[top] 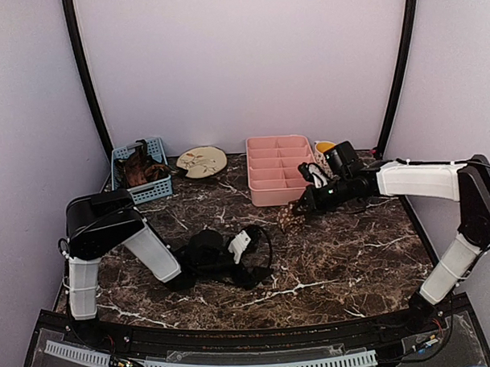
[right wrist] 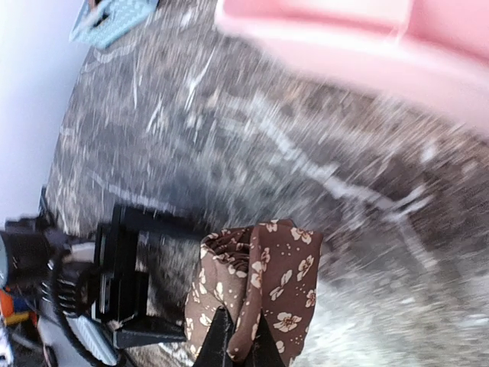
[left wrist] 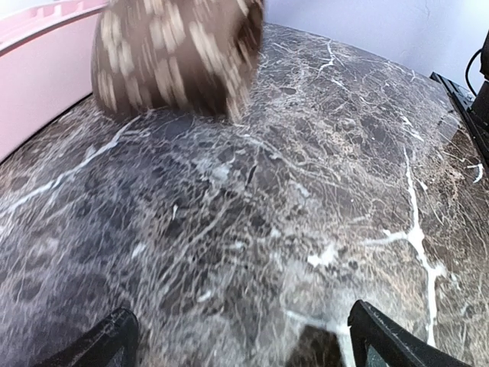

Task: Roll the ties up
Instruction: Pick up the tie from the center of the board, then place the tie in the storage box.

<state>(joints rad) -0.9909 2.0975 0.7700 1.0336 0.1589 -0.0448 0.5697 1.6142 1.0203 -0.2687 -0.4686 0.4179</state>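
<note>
Two arms work this tabletop (left wrist: 306, 191), and only one has cloth. Far left, the blue basket (top: 141, 173) holds a dark brown heap (more ties, probably, though too small to tell). The left claw (left wrist: 241, 348) hovers low over bare marble with its fingers (left wrist: 114, 340) spread wide and nothing between them. It is moving near the middle, ready to receive or steady the roll. Ahead of it, the rolled tie (right wrist: 260, 279) sits just beside the pink tray (top: 281, 170), pinched at one edge by the right claw (right wrist: 237, 345). That claw is clenched tight on the fabric, likely so the coil cannot spring loose. My guess is the bundle is bound for one of the tray's compartments.

Motion blur smears the tie in the left wrist view and the tray in the right wrist view. Which compartment is meant, and whether the roll touches the marble, I cannot tell. A yellow object (top: 324, 146) to the right of the tray is mostly hidden by the right arm.
</note>
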